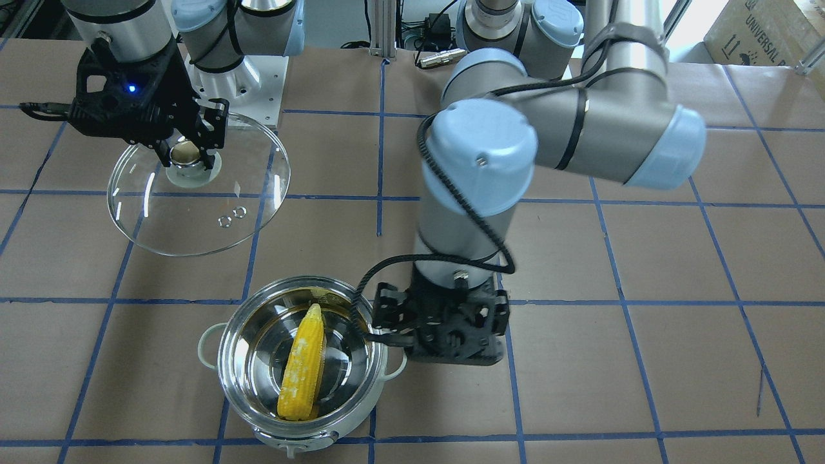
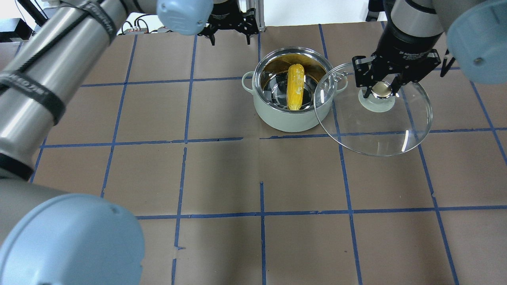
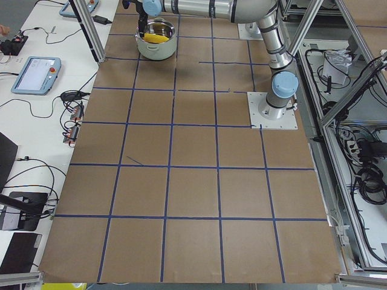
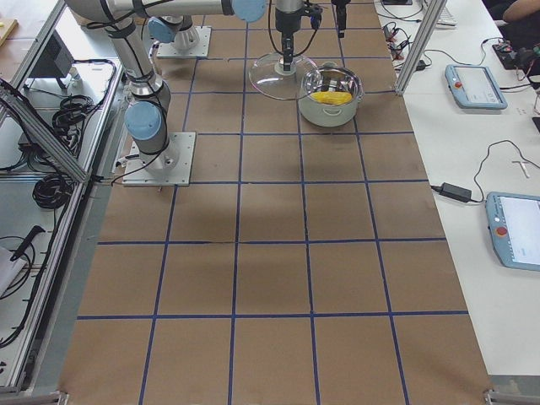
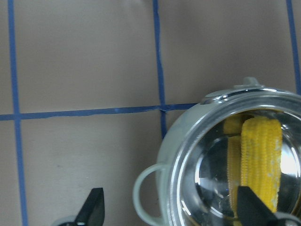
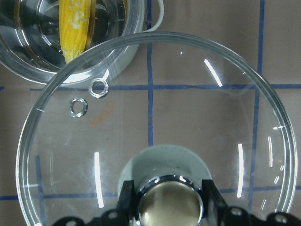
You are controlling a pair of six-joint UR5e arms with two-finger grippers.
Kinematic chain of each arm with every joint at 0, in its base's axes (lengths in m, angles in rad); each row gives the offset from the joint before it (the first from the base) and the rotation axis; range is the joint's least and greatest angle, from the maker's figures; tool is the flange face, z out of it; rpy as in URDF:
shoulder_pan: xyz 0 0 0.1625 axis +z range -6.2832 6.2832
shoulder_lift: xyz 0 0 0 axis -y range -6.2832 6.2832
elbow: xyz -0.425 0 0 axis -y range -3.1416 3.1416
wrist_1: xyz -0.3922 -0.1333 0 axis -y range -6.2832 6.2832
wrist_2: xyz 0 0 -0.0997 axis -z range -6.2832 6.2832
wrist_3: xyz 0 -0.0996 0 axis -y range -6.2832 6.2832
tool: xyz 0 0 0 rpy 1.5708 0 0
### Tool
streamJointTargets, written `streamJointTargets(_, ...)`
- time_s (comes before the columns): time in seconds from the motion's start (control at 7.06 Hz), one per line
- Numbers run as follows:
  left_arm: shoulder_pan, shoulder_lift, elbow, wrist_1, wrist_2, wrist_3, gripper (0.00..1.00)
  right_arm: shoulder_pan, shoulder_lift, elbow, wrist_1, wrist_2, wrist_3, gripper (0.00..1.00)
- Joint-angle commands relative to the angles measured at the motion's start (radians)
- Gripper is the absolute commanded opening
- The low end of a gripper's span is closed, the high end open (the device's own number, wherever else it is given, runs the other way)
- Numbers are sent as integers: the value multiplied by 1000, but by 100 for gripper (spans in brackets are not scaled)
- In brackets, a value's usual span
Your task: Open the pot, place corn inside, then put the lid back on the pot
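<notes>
The pot stands open at the far side of the table, mint-white outside and shiny inside. The corn lies inside it, also in the front view and the left wrist view. My right gripper is shut on the knob of the glass lid and holds it off the table beside the pot. The lid's edge overlaps the pot's rim in the right wrist view. My left gripper is open and empty, above the pot's other side, by a loop handle.
The table is covered in brown paper with a grid of blue tape. The left arm's elbow hangs over the left side of the table. Tablets and cables lie on the white side benches.
</notes>
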Motion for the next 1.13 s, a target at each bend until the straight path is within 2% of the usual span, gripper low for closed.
streamJointTargets(0.0,131,261,-264,-27,0,95,100,41,70,-4,-114,3,24,27)
streamJointTargets(0.14,167,385,-369,-56,1,109,100,82,129,-24,-174,0,40,28)
streamJointTargets(0.28,188,488,-412,-169,13,109,100,110,200,-115,-175,-4,46,28)
streamJointTargets(0.42,211,530,-405,-279,15,109,100,112,286,-217,-150,-6,46,28)
streamJointTargets(0.71,225,514,-355,-323,44,109,100,138,410,-328,-155,-7,46,28)
streamJointTargets(0.85,224,514,-367,-343,44,109,100,153,464,-360,-165,-7,46,27)
streamJointTargets(0.99,224,496,-344,-282,8,110,100,162,507,-394,-165,-6,55,27)
